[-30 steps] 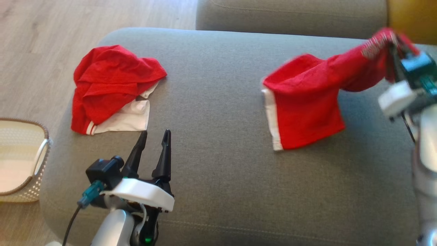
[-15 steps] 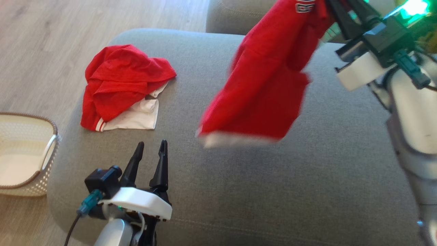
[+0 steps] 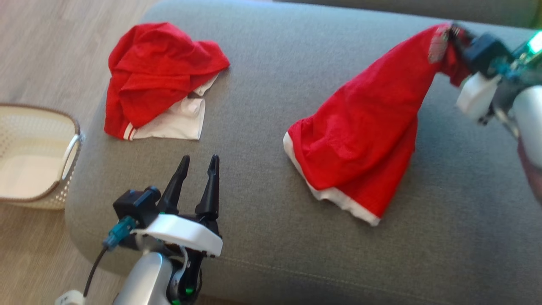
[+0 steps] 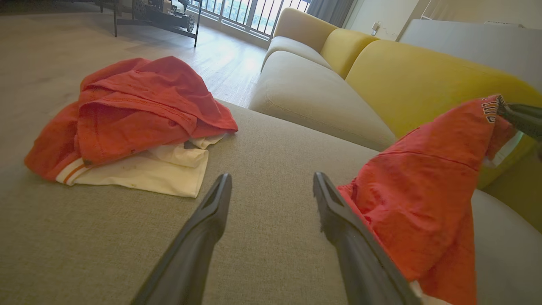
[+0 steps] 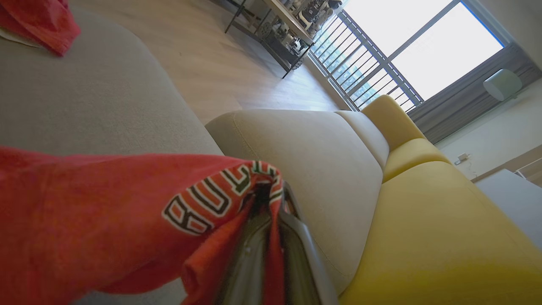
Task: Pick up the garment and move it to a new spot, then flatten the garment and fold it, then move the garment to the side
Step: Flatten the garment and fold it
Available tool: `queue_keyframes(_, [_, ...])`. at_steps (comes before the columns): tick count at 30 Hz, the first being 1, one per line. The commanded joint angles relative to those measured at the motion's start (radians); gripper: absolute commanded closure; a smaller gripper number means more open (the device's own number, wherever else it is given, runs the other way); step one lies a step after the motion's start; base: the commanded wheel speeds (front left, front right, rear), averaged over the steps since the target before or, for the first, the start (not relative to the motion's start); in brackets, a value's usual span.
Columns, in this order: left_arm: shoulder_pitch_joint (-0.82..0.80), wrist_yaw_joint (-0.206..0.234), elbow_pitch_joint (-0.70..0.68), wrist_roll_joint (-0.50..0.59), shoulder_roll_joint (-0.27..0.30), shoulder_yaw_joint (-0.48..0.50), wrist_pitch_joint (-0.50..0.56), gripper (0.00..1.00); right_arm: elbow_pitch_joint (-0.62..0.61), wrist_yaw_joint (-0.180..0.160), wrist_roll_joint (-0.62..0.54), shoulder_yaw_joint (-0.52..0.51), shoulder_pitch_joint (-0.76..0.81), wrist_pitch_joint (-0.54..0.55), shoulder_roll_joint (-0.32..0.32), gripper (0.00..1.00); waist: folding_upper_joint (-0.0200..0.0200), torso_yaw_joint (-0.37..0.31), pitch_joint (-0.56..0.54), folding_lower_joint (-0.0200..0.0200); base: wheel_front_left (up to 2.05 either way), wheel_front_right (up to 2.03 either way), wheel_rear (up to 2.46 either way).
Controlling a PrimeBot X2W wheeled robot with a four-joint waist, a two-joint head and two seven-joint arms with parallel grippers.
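The garment [image 3: 364, 140] is red with a white hem. It hangs stretched from its top corner, and its hem lies on the grey sofa cushion [image 3: 262, 101] right of the middle. My right gripper [image 3: 455, 36] is shut on that lettered corner at the upper right; the right wrist view shows the cloth [image 5: 84, 212] pinched between the closed fingers of the gripper [image 5: 271, 186]. My left gripper [image 3: 200, 157] stands open and holds nothing near the cushion's front left. In the left wrist view the garment [image 4: 423, 190] hangs just right of the left gripper [image 4: 272, 176].
A second, crumpled red and white garment [image 3: 156, 80] lies on the cushion's far left, also seen in the left wrist view [image 4: 135, 114]. A pale woven basket [image 3: 72, 144] stands on the wooden floor to the left. Yellow sofa backs [image 4: 423, 72] rise behind.
The head camera has shifted. My right gripper, which held the garment high in the air half a second ago, has lowered it so the hem rests on the cushion. The left gripper stays open.
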Motion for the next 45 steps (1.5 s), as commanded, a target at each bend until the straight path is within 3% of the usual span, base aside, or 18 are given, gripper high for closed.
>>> queue_keyframes(1, [-0.051,0.001,-0.030,-0.007,0.003,0.024,-0.012,0.00,0.036,-0.001,-0.017,-0.014,-0.068,-0.009,0.021,1.00,0.0000,0.014,0.032,-0.0001,0.00,0.00,0.00])
queue_keyframes(3, [-0.061,0.001,-0.029,-0.008,0.003,0.017,-0.012,0.00,0.129,-0.001,-0.040,-0.019,-0.088,0.021,0.034,0.00,0.0000,0.017,0.042,-0.0001,0.00,0.00,0.00])
queue_keyframes(6, [-0.074,0.006,-0.027,-0.012,0.003,0.008,-0.012,0.00,0.229,-0.001,-0.037,-0.023,-0.118,0.037,0.072,0.00,0.0000,0.015,0.046,-0.0001,0.00,0.00,0.00])
queue_keyframes(12, [-0.075,0.010,-0.024,-0.008,0.003,0.021,-0.012,0.00,0.310,-0.001,-0.008,-0.040,-0.126,0.007,0.144,0.00,0.0000,-0.028,0.009,-0.0001,0.00,0.00,0.00])
queue_keyframes(19, [-0.051,0.002,-0.041,-0.002,0.003,0.061,-0.012,0.00,0.301,-0.001,0.056,-0.026,-0.090,-0.018,0.204,0.00,0.0000,-0.101,-0.058,-0.0001,0.00,0.00,0.00])
queue_keyframes(22, [-0.028,-0.007,-0.069,0.003,0.003,0.081,-0.012,0.00,0.220,-0.001,0.110,-0.044,-0.041,-0.022,0.228,0.00,0.0000,-0.140,-0.094,-0.0001,0.00,0.00,0.00])
queue_keyframes(27, [0.014,-0.007,-0.104,0.018,0.003,0.124,-0.012,0.00,-0.017,-0.001,0.219,-0.083,0.118,-0.022,0.251,0.00,0.0000,-0.199,-0.140,-0.0001,0.00,0.00,0.00])
queue_keyframes(32, [0.050,-0.006,-0.130,0.032,0.003,0.152,-0.012,0.00,-0.272,-0.001,0.286,-0.186,0.334,-0.023,0.273,0.00,0.0000,-0.237,-0.172,-0.0001,0.00,0.00,0.00])
queue_keyframes(36, [0.072,-0.007,-0.139,0.028,0.003,0.167,-0.012,0.00,-0.427,-0.001,0.273,-0.291,0.512,-0.023,0.318,0.00,0.0000,-0.252,-0.179,-0.0001,0.00,0.00,0.00])
queue_keyframes(41, [0.115,-0.001,-0.154,0.040,0.003,0.176,-0.012,0.00,-0.559,-0.001,0.290,-0.362,0.688,-0.023,0.357,0.00,0.0000,-0.270,-0.178,-0.0001,0.00,0.00,0.00])
queue_keyframes(45, [0.147,0.013,-0.159,0.006,0.003,0.195,-0.012,0.00,-0.598,-0.001,0.349,-0.361,0.787,-0.023,0.359,0.00,0.0000,-0.277,-0.175,-0.0001,0.00,0.00,0.00])
